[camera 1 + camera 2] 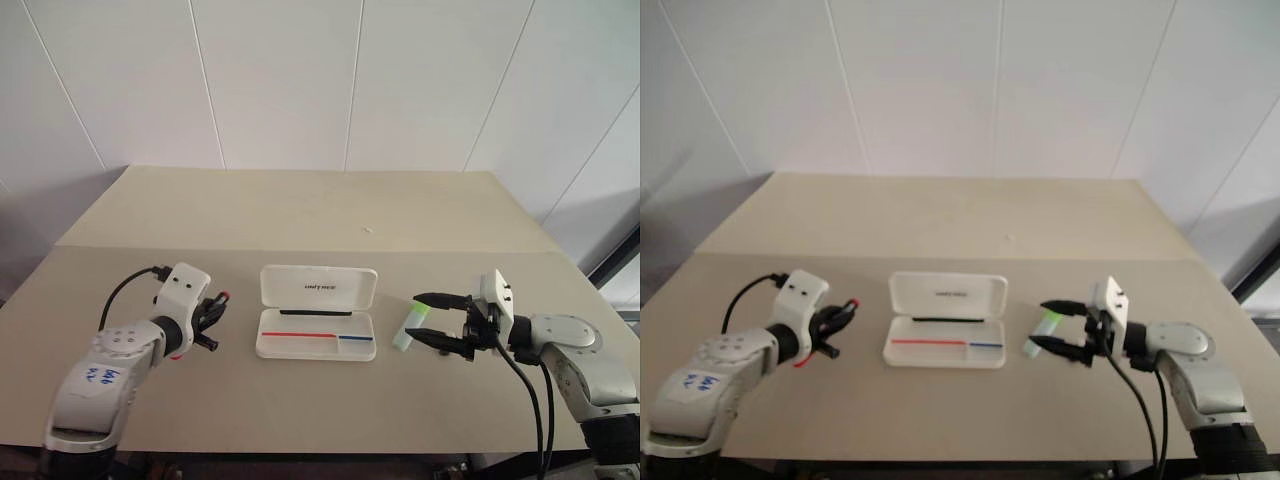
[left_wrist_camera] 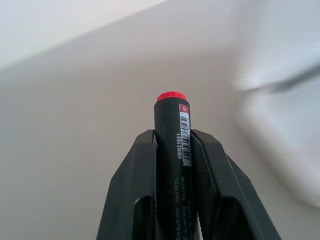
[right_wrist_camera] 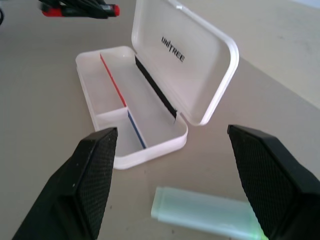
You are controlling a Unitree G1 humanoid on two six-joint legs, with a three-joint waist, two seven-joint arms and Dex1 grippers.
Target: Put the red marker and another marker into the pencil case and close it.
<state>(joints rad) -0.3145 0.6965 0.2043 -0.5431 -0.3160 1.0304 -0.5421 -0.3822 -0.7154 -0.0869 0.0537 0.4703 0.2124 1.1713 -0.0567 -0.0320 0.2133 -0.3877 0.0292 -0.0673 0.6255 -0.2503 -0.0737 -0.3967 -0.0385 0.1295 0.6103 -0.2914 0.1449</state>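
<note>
Above the table (image 1: 300, 215), left gripper (image 1: 212, 313) is clamped on the red marker (image 2: 172, 145). Right gripper (image 1: 440, 322) hangs wide open over the green highlighter (image 1: 408, 329), w/ the pencil case (image 1: 317, 312) open btwn them.

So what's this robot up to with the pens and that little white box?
It is packing markers into the pencil case, which lies open on the table with nothing in it yet. The left gripper is clamped on the red marker, held off to the case's left. The right gripper stands open around the green highlighter, which lies on the table beside the case.
</note>
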